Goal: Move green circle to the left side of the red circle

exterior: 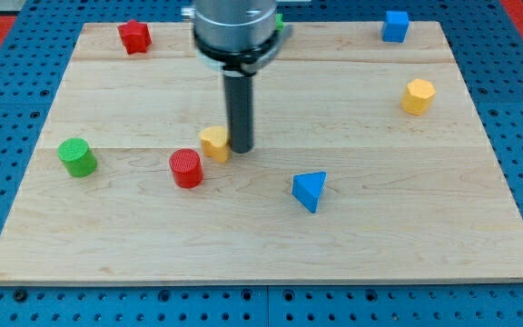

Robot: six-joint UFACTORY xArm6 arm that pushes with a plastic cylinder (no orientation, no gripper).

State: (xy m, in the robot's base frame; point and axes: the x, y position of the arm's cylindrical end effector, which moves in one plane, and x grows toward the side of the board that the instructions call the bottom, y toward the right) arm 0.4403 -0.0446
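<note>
- The wooden board [271, 245] fills most of the frame: pale planks with visible grain and seams, smooth-looking, sitting on a blue pegboard table [7, 300] full of holes.
- The arm's silver collar and dark rod drop in from the upper middle. My tip [241, 148] sits just left of centre, right up against the right side of a small yellow block [214, 143] (shape's hard to call, it's partly hidden). No fingers here at all, just a plain rod, so nothing is opened, closed or held; it can only shove things.
- Blue triangle block [310, 190] is lower right of centre.
- Yellow hexagon-ish block [418, 95] is at the right.
- Blue block [394, 25] is upper right, roughly cube-like.
- Red star-ish block [134, 36] is upper left.
- Red circle [186, 168], a short ribbed cylinder, sits just lower left of the yellow block.
- Green circle [77, 156] is way over at the left edge of the board, already left of the red one but well apart from it, and far from my tip.
- Handling guess: it looks like light, stiff plastic that should slide easily on the wood. Being round, it'll probably roll off the rod unless pushed dead centre on its side wall.
- A sliver of something green [280, 20] peeks out behind the collar, can't tell what.
</note>
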